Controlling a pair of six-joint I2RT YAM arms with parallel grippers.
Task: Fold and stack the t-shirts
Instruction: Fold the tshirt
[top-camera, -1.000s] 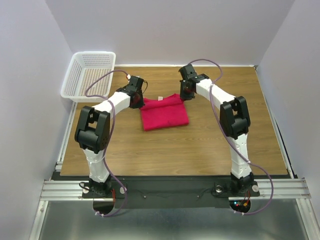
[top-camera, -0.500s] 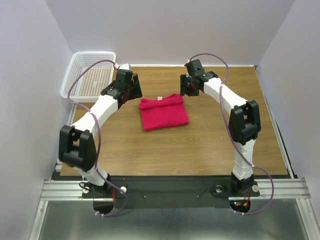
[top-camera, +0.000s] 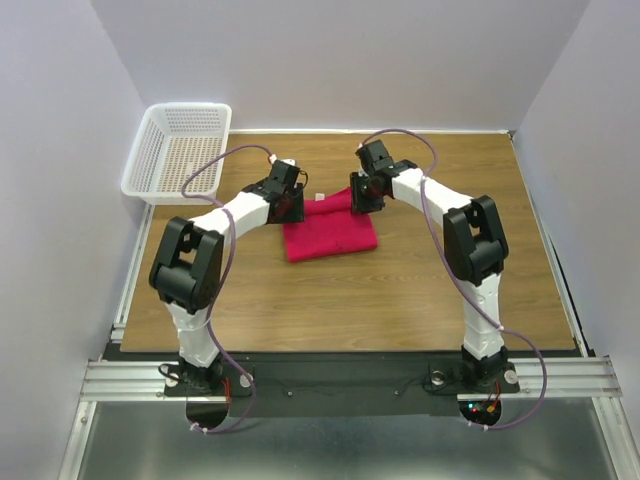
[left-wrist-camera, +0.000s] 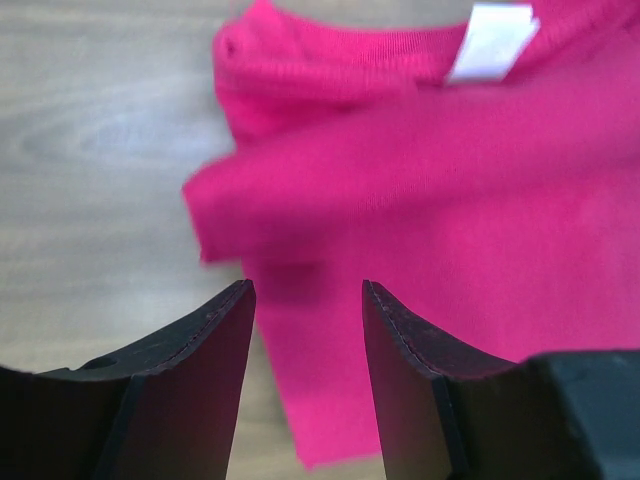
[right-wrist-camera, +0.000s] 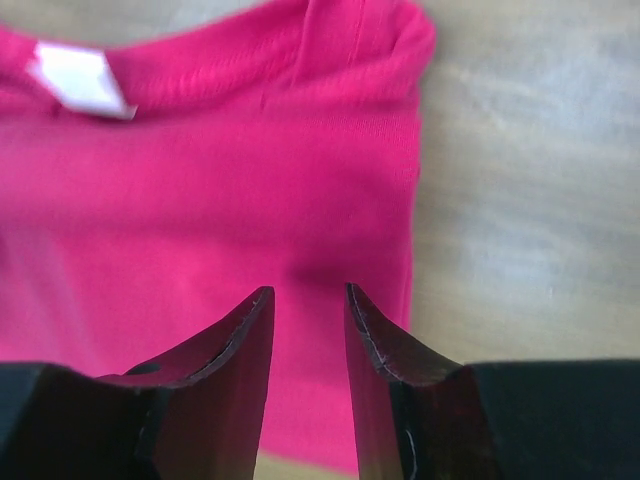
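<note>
At the middle of the wooden table (top-camera: 400, 300) lies the t-shirt (top-camera: 330, 235), folded into a crimson-pink rectangle that rests flat on the wood, its near edge turned toward the arm bases. Over the far left corner of the t-shirt hangs the left gripper (top-camera: 290, 203), pointing down. In its wrist view the two dark fingers (left-wrist-camera: 200, 350) stand moderately apart and nothing is between them; below the gap are the left border of the cloth and a folded layer. Over the far right corner of the t-shirt hangs the right gripper (top-camera: 365, 192), also pointing down. Its fingers (right-wrist-camera: 225, 350) leave only a narrow gap, and they hold nothing. I cannot tell if either gripper touches the cloth. On the far edge of the t-shirt, between both grippers, sits the small white neck label (top-camera: 320, 196). Beyond the t-shirt, well apart to the far left, stands a white mesh basket (top-camera: 150, 150) at the corner of the table.
</note>
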